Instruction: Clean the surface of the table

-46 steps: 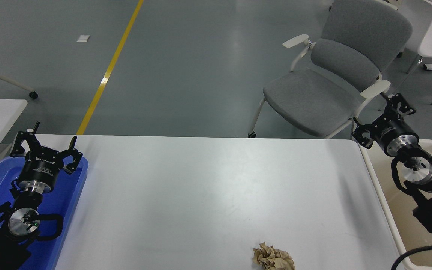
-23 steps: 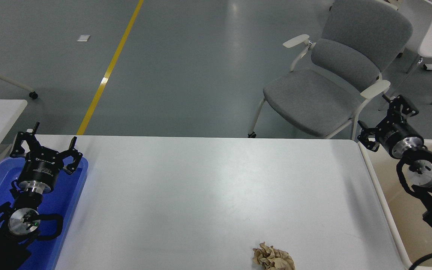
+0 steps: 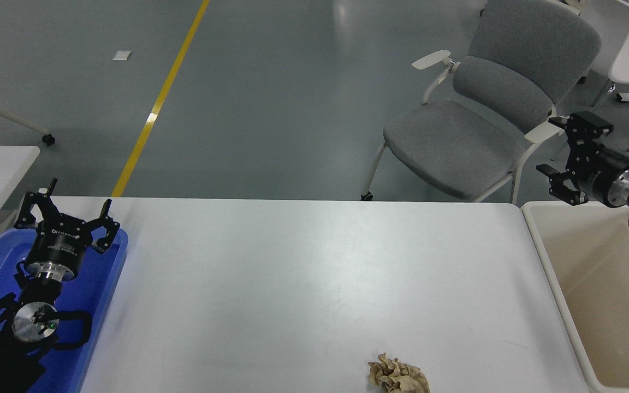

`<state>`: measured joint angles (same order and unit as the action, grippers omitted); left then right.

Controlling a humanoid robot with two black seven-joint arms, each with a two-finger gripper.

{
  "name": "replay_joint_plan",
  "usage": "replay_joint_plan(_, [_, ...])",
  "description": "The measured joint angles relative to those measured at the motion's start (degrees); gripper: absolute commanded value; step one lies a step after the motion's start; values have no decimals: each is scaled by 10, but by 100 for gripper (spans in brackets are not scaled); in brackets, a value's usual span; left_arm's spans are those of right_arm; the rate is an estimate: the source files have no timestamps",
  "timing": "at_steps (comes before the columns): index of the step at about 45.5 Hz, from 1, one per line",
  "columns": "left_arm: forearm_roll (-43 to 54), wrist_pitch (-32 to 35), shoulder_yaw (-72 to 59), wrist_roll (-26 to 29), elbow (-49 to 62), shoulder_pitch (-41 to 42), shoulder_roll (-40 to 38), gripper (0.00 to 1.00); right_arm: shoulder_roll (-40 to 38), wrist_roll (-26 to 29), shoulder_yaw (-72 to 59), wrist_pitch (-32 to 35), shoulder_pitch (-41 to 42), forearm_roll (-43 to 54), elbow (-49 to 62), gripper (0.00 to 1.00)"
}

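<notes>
the table surface [image 3: 292,284] fills the middle of the view, and the one thing spoiling it is a crumpled brown paper ball [image 3: 398,375] lying at the near edge, right of centre. the right gripper [image 3: 560,155] hangs high at the far right, over the far end of the beige plastic bin [image 3: 552,273] that sits just beside the table's right edge; its fingers are spread apart and it carries nothing. the left gripper [image 3: 66,210] is parked over the blue tray [image 3: 112,273] at the near left, fingers also spread, empty.

the step in hand looks like fetching that paper ball. to do it well, the right arm should swing in toward the near edge and come down from above with the fingers wide, straddling the wad rather than nudging it, since crumpled paper is light and will skate across a smooth top or off the near edge. close firmly enough to bite into the folds, lift clear of the surface, then carry it right, over the bin's rim, and let go well inside the wall.
</notes>
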<state>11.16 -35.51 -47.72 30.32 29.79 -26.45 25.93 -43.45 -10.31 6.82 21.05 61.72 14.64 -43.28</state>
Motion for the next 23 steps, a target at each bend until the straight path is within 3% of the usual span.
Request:
replay_joint_plan(11, [0, 0, 0, 0, 0, 0, 0, 100, 4, -1, -126, 53, 114, 91, -49, 98])
replay_joint_plan(23, [0, 0, 0, 1, 0, 0, 0, 100, 93, -2, -193, 88, 189, 244, -94, 98])
